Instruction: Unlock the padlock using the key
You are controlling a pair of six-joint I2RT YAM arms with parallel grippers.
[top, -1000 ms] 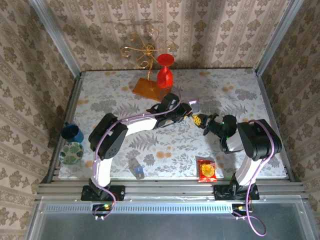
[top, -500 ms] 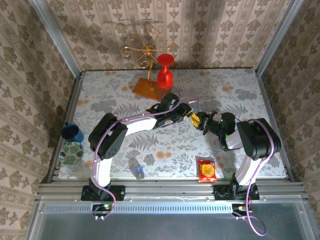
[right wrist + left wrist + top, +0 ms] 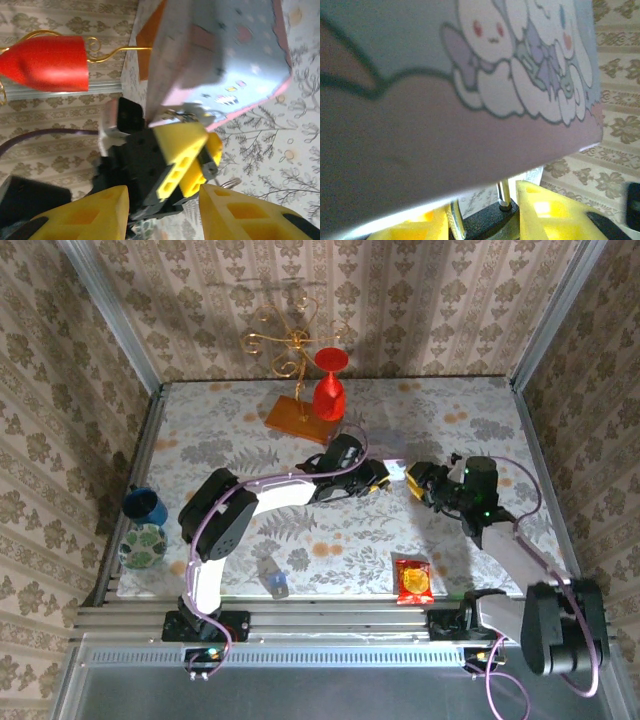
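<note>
Dark padlock (image 3: pixel 489 221) in the left tool (image 3: pixel 481 225)

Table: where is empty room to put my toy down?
The table is bare at the back right, past the red goblet, and in front between the small bottle and snack packet. It's crowded in the middle, where the left tool and right tool meet at the tin box.

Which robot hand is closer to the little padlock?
Left. The left gripper has the padlock pinched between its fingers. The right gripper is open just to the right of it, facing it, a little apart.
</note>
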